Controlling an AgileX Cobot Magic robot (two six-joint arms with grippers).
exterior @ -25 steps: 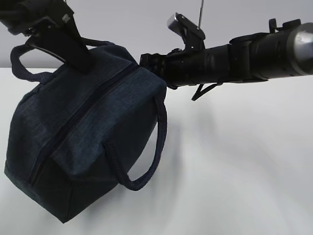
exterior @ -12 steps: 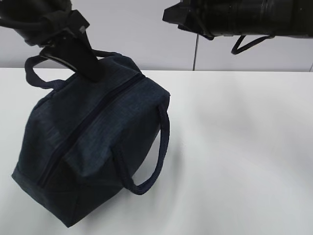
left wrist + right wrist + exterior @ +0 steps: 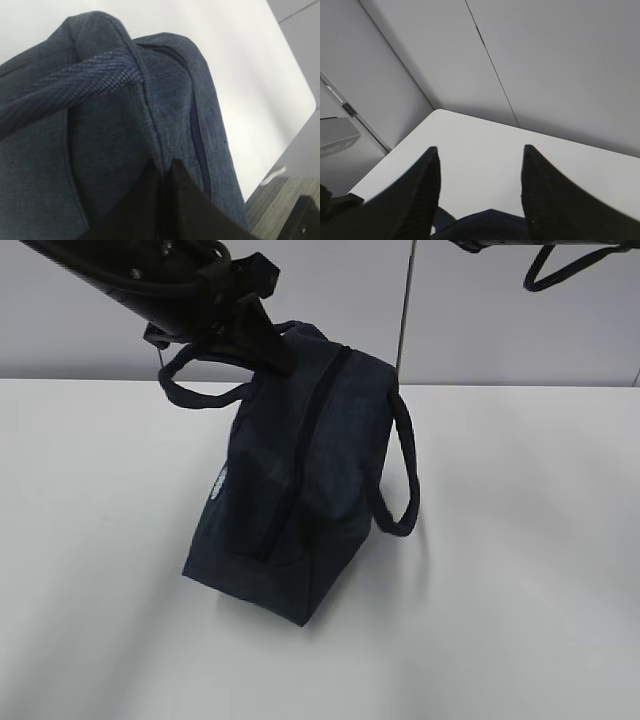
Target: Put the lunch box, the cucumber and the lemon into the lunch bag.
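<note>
Left gripper (image 3: 272, 352), pinched on the lunch bag (image 3: 300, 480) top near the bench's (image 3: 520, 570) far edge, holds it tilted, zip running toward me; my right gripper (image 3: 480, 195) hangs wide and empty above.

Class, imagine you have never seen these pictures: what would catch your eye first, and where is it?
First, the dark navy boxy fabric lunch bag, zipped shut and tilted on the white table, left of centre. Next, the left claw, clamped shut on the bag's upper edge beside one loop handle. The right claw is up by the top right edge, jaws apart and empty.
</note>
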